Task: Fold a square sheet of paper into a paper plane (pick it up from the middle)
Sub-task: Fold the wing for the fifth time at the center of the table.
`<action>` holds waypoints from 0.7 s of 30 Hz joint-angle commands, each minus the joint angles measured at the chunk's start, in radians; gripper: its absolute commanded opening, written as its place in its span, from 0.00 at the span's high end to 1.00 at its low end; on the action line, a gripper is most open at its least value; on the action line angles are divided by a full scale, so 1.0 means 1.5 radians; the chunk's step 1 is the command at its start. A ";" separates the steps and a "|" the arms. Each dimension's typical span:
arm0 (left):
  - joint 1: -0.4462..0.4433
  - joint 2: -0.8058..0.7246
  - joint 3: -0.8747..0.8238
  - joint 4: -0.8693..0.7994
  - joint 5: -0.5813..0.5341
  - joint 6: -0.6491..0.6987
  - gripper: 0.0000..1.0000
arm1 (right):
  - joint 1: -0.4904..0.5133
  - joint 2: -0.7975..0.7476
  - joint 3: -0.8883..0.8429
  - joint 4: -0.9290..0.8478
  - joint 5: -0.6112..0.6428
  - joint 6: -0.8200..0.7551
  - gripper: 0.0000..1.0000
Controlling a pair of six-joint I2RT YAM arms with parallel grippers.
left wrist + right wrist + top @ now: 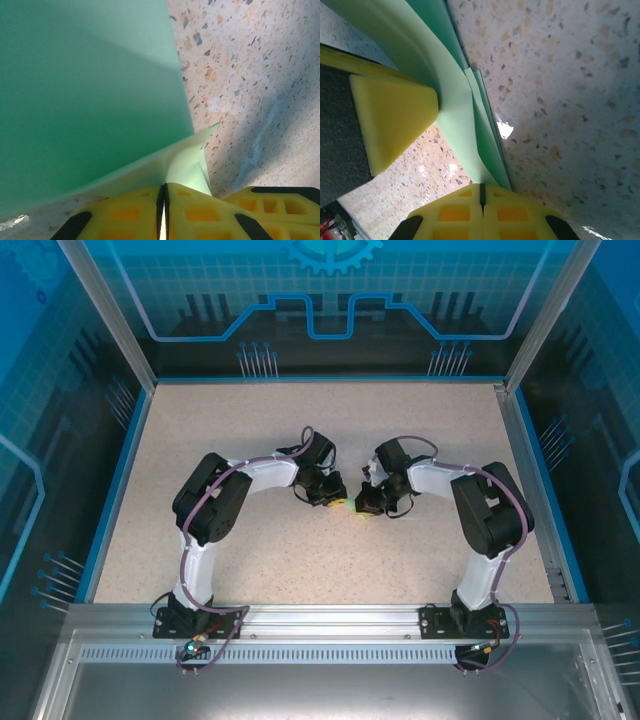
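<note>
The pale mint-green sheet of paper (90, 90) is folded into several layers and hangs just above the speckled table. My left gripper (164, 187) is shut on a folded edge of it, and one broad flap rises to the upper left. My right gripper (481, 187) is shut on a narrow layered end of the same paper (455, 95). In the top view the left gripper (335, 492) and right gripper (366, 502) meet tip to tip at the table's middle, hiding most of the paper between them. The left gripper's yellow finger (390, 120) sits close beside the paper in the right wrist view.
The speckled table (300, 420) is bordered by a blue rim (128, 470) and dark, blue-patterned side walls. An aluminium rail (320, 618) carrying both arm bases runs along the near edge. Both forearms arch inward over the table's centre.
</note>
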 commanded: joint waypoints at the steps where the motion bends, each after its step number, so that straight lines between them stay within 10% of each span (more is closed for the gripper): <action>1: 0.007 0.034 0.000 -0.041 -0.051 0.018 0.87 | 0.008 0.009 0.024 0.013 -0.011 0.002 0.95; 21: 0.005 0.036 0.005 -0.043 -0.051 0.016 0.88 | -0.011 0.004 -0.011 -0.046 0.000 -0.035 0.96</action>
